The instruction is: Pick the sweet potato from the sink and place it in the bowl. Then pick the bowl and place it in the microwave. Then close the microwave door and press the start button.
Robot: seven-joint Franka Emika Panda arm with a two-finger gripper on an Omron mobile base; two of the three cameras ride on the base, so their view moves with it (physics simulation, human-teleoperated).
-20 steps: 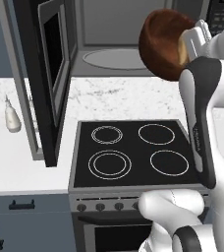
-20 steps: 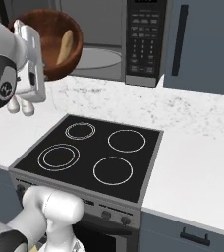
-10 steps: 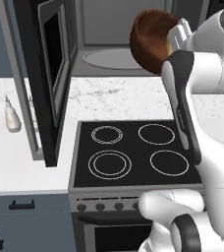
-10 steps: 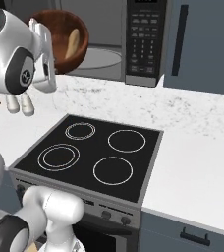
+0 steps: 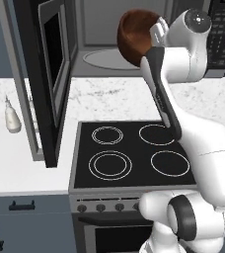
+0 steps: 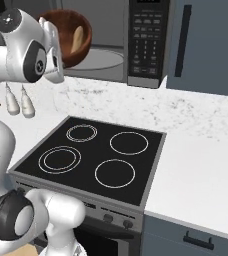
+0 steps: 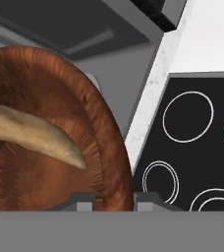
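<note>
Keypad [image 6: 147, 41] marks (microwave [image 5: 134, 34]) — too blurred.

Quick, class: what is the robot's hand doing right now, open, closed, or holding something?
Hand: closed on the rim of the bowl, with the sweet potato inside it.

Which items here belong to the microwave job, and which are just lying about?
Job:
- bowl, clamped at its rim in the tool
- sweet potato inside it
- microwave
- microwave door, open

Lying about:
- stove
- two white bottles
</note>
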